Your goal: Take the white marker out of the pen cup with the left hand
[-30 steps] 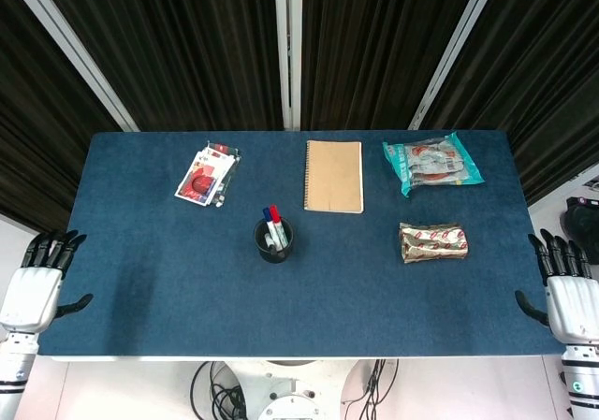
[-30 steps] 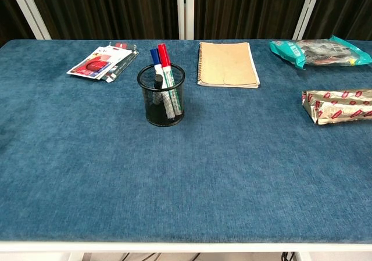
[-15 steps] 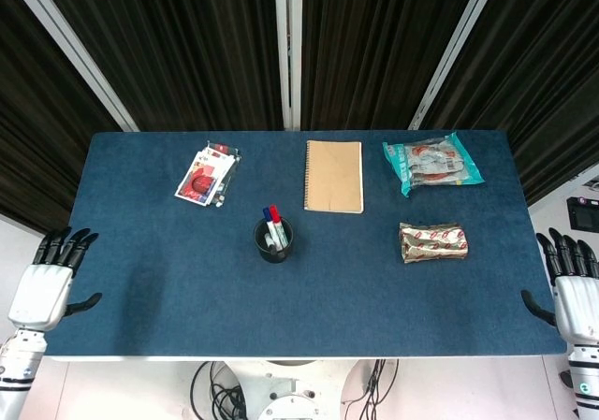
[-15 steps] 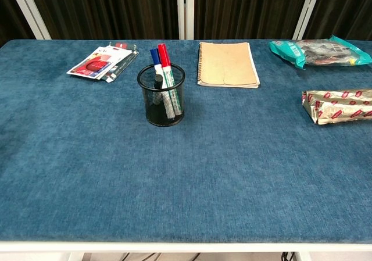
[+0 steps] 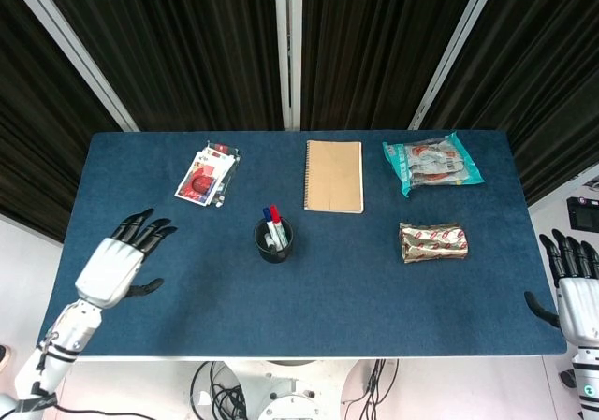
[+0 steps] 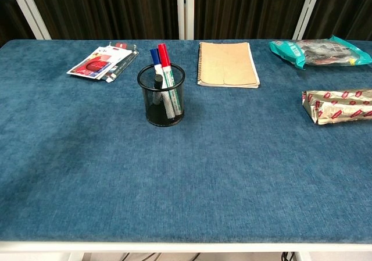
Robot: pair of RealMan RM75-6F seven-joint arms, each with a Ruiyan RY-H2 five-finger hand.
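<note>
A black mesh pen cup (image 5: 273, 240) (image 6: 161, 95) stands near the middle of the blue table. Three markers lean in it: a white-bodied one with a red cap (image 6: 167, 78), one with a blue cap (image 6: 156, 60), and a black-capped one (image 6: 158, 81) sunk lower. My left hand (image 5: 119, 262) hovers over the table's front left, well left of the cup, fingers spread and empty. My right hand (image 5: 573, 289) hangs off the table's right edge, fingers apart, holding nothing. Neither hand shows in the chest view.
A tan spiral notebook (image 5: 333, 175) lies behind the cup. A red-and-white packet (image 5: 206, 174) lies at the back left. A teal snack bag (image 5: 431, 161) and a foil-wrapped packet (image 5: 433, 241) lie on the right side of the table (image 5: 328, 289).
My left hand has moved from beside the table's left edge in over the table, toward the cup. My right hand has barely moved at the right edge.
</note>
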